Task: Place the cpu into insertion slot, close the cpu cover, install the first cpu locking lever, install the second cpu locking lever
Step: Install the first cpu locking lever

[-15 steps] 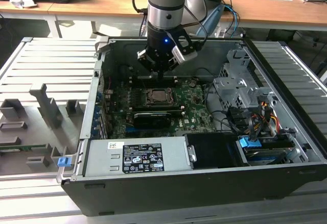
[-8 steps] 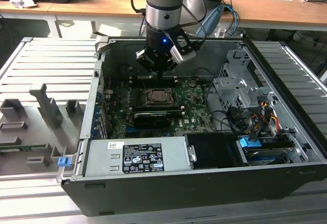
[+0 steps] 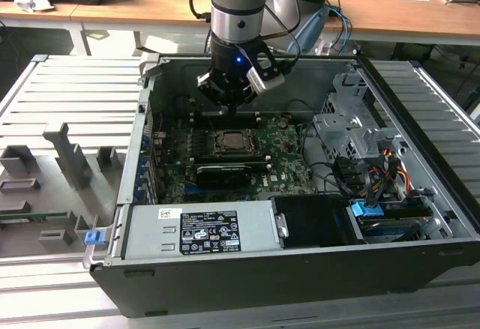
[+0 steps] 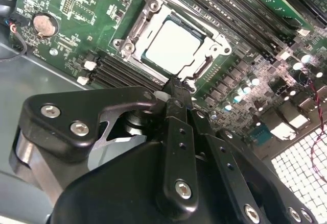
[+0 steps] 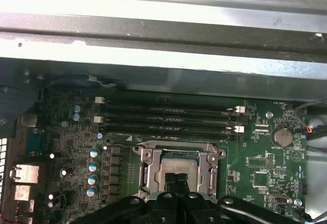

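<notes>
Where the arm is: the gripper (image 3: pixel 229 103) hangs over the green board in the upper middle of the exterior view, inside the open computer case (image 3: pixel 300 284).
Gripper: it is clenched, its two fingers are pressed together and nothing is held between them. In both wrist views its tip (image 4: pixel 173 85) sits just beside one corner of the socket.
Cpu: the cpu (image 4: pixel 171 46) lies flat in the insertion slot (image 4: pixel 190 26), with its silver top showing.
Cover: the cpu cover (image 4: pixel 143 22) looks shut, lying like a frame around the chip.
Lever: a thin bent metal lever (image 4: pixel 203 71) runs by the corner near the tip. I cannot tell if it is hooked down.
Step now: I think it is the work on a locking lever.
How to do it well: push with the closed tip on the thin lever alone, slow and straight down. Keep off the silver chip and the black memory slots (image 4: pixel 122 71) just beside it. Make sure the cover stays flat.
</notes>
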You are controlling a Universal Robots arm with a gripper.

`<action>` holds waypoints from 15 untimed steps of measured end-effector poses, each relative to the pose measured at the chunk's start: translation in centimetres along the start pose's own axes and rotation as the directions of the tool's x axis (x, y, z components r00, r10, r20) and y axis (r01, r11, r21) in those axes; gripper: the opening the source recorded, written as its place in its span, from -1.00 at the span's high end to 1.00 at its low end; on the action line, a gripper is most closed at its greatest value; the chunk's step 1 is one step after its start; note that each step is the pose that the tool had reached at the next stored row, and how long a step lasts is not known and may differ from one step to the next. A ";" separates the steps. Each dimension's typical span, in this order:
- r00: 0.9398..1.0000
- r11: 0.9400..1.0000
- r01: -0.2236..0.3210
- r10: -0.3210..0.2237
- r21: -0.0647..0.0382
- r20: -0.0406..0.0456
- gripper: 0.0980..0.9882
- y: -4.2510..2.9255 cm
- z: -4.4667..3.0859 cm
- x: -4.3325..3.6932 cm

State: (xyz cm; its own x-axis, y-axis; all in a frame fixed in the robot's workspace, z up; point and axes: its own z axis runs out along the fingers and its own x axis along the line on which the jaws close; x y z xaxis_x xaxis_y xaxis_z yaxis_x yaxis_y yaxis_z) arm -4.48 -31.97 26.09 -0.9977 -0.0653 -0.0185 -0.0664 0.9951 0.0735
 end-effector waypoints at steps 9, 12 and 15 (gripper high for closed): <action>1.000 1.000 -0.009 0.009 0.000 0.001 0.98 0.07 0.07 1.22; 1.000 1.000 -0.010 0.010 0.000 0.001 0.98 0.11 0.08 1.74; 1.000 1.000 -0.010 0.010 0.000 0.001 0.98 0.13 0.08 2.12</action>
State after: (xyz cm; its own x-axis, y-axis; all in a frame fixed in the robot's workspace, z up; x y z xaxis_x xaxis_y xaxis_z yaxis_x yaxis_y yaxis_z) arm -6.60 -31.97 25.98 -0.9983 -0.0551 -0.0185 -0.0563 0.9957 0.0737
